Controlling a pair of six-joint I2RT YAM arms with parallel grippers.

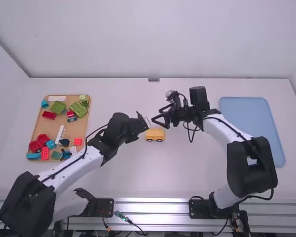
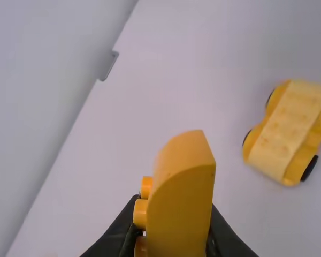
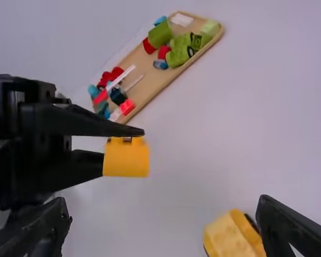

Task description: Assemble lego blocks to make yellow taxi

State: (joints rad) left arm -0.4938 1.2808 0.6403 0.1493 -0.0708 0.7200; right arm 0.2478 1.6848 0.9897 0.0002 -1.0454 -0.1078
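Well, one yellow block (image 2: 182, 206), one chassis (image 2: 285, 132)

Room between arms (image 1: 91, 158) — yellow car (image 1: 155, 134) sits below.

1. High view: farthest off; you look from above and behind the arms (image 1: 81, 163), forward and down onto the table (image 1: 187, 177).
2. Left wrist view: you look closely past a yellow block (image 2: 179, 214) toward table and back wall (image 2: 43, 80).
3. Right wrist view: you face across toward the wooden tray (image 3: 150, 75), also seen in high view.
4. All three share the wheeled base (image 1: 155, 133).
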